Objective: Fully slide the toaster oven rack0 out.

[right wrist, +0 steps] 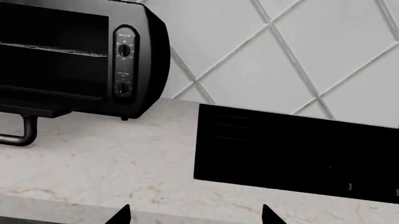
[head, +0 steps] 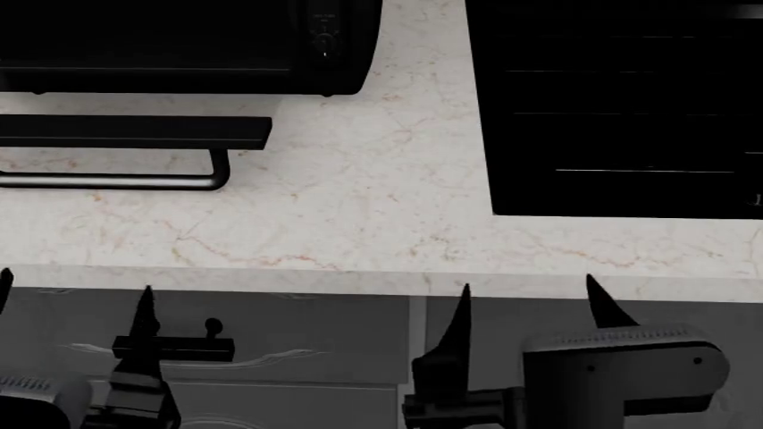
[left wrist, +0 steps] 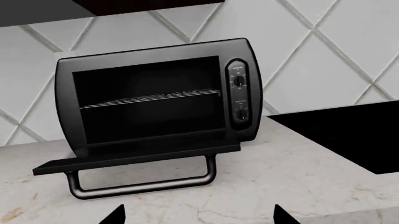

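The glossy black toaster oven (left wrist: 156, 93) stands on the marble counter against the tiled wall, its flap door (left wrist: 137, 161) folded down flat with the bar handle (left wrist: 143, 184) in front. The wire rack0 (left wrist: 149, 98) sits inside the cavity at mid height, pushed in. In the head view the oven (head: 179, 45) is at the top left and its door (head: 131, 131) lies open. My left gripper (head: 71, 299) and right gripper (head: 524, 299) are both open and empty, held off the counter's front edge, apart from the oven. The oven also shows in the right wrist view (right wrist: 74, 60).
A large flat black cooktop (head: 620, 107) is set into the counter to the oven's right. Bare marble counter (head: 357, 197) lies between them. Cabinet fronts with a dark handle (head: 173, 344) are below the counter edge.
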